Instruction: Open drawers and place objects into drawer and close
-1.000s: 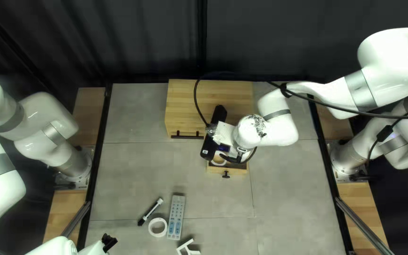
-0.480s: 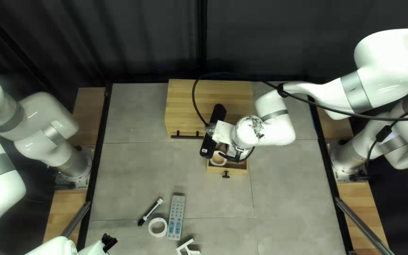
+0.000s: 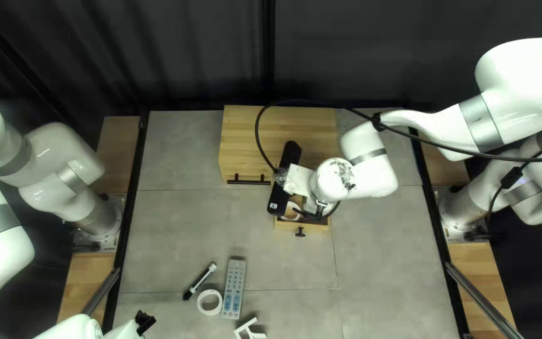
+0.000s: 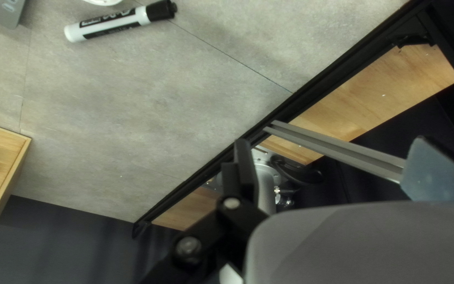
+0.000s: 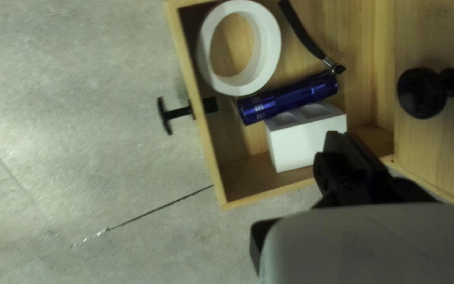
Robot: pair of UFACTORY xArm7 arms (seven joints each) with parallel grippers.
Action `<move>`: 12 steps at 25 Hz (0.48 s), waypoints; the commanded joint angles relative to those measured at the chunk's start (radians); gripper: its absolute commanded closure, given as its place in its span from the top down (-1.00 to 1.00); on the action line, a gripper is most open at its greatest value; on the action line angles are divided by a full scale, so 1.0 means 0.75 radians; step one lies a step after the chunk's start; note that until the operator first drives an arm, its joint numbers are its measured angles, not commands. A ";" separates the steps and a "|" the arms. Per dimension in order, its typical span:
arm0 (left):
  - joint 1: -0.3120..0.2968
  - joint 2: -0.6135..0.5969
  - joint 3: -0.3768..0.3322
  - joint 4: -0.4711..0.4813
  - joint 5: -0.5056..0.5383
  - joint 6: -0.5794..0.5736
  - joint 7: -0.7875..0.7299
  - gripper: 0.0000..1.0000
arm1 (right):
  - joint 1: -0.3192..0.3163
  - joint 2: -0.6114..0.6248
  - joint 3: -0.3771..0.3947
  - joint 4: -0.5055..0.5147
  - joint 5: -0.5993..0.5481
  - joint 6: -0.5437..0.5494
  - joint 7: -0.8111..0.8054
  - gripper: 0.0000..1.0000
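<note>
A small wooden drawer stands pulled out of the wooden cabinet, its black knob toward the near edge. In the right wrist view the drawer holds a white tape ring, a blue flashlight with a black strap, and a white block. My right gripper hovers over the drawer, open, one black finger above the white block and touching nothing. My left gripper is open at the near left corner, one finger over the table's edge.
On the near part of the table lie a marker, a second white tape ring, a grey remote and a white piece. The cabinet has a shut drawer with a bar handle and another with a round knob.
The blue flashlight showed at my right gripper a second ago; it now lies loose in the drawer. The right wrist has shifted slightly above the drawer. My left arm has not moved.
</note>
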 commanded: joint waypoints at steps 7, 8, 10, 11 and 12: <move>0.000 0.000 0.000 0.000 0.000 0.000 0.000 1.00 | 0.062 -0.162 0.064 -0.073 0.057 0.043 -0.361 1.00; 0.000 0.000 0.000 0.000 0.000 0.000 0.000 1.00 | 0.071 -0.179 0.069 -0.075 0.068 0.057 -0.414 1.00; 0.000 0.000 0.000 0.000 0.000 0.000 0.000 1.00 | 0.093 -0.191 0.078 -0.057 0.108 0.111 -0.585 1.00; 0.000 0.000 0.000 0.000 0.000 0.000 0.000 1.00 | 0.102 -0.166 0.084 -0.024 0.134 0.157 -0.682 1.00; 0.000 0.000 0.000 0.000 0.000 0.000 0.000 1.00 | 0.108 -0.138 0.088 0.006 0.162 0.198 -0.761 1.00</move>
